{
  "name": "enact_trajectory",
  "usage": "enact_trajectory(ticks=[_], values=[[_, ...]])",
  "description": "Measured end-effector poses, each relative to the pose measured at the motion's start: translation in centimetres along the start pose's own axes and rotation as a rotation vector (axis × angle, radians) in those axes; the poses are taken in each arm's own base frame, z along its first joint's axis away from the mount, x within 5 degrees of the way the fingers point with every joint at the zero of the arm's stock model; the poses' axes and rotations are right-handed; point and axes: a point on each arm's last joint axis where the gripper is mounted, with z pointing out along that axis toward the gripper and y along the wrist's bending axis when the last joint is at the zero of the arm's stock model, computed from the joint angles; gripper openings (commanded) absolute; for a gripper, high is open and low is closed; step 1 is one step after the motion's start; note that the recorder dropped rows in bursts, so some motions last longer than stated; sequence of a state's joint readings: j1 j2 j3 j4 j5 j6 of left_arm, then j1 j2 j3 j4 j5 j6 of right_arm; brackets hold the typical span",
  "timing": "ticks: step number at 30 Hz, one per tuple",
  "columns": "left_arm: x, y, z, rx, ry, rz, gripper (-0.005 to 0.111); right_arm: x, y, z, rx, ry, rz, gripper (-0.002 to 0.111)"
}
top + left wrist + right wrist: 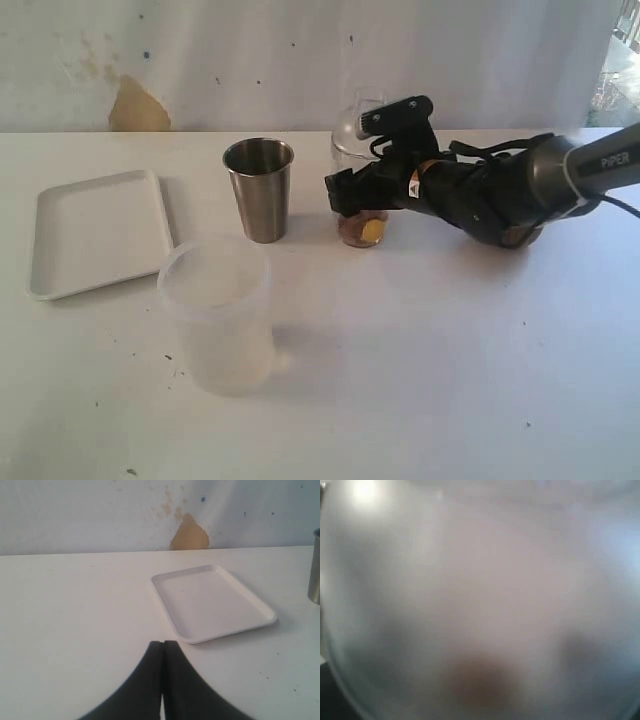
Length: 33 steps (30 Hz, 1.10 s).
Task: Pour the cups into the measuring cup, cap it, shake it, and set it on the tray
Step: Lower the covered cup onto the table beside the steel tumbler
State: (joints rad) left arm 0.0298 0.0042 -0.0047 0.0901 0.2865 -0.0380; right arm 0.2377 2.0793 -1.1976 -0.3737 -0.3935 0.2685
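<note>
The clear measuring cup (352,140) stands on the table with brown and yellow contents at its bottom. My right gripper (350,195) reaches in from the right and straddles its lower half. The cup's blurred wall (480,600) fills the right wrist view, so the jaws' hold is hidden. The steel tumbler (259,190) stands upright just left of it. A brown bit (520,238) shows under the right arm; I cannot tell whether it is the wooden cup. The white tray (95,230) lies at the far left. My left gripper (163,642) is shut and empty, near the tray (215,600).
A wide frosted plastic cup (215,310) stands in front of the tumbler, between it and the table's near edge. The tumbler's side (315,565) shows at the border of the left wrist view. A stained white wall runs behind the table.
</note>
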Motion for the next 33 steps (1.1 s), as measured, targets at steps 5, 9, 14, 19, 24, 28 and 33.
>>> enact_trajectory(ticks=[5,9,14,19,24,28,33], values=[[0.0,0.0,0.0,0.000,0.000,0.000,0.000,-0.2,0.0,-0.1,0.003,-0.001,0.000,0.087],[0.0,0.0,0.0,0.000,0.000,0.000,0.000,-0.2,0.0,-0.1,0.002,-0.003,-0.063,0.089],[0.0,0.0,0.0,0.000,0.000,0.000,0.000,-0.2,-0.1,-0.2,0.008,0.013,-0.083,0.096],[0.0,0.0,0.0,0.000,0.000,0.000,0.000,-0.2,-0.2,-0.5,0.022,0.048,-0.053,0.103],[0.0,0.0,0.0,0.000,0.000,0.000,0.000,-1.0,-0.3,-1.1,0.036,0.065,-0.056,0.103],[0.0,0.0,0.0,0.000,0.000,0.000,0.000,-2.2,-0.4,-2.1,0.050,0.061,-0.060,0.103],[0.0,0.0,0.0,0.000,0.000,0.000,0.000,-3.4,-0.5,-3.3,0.072,0.079,-0.064,0.103]])
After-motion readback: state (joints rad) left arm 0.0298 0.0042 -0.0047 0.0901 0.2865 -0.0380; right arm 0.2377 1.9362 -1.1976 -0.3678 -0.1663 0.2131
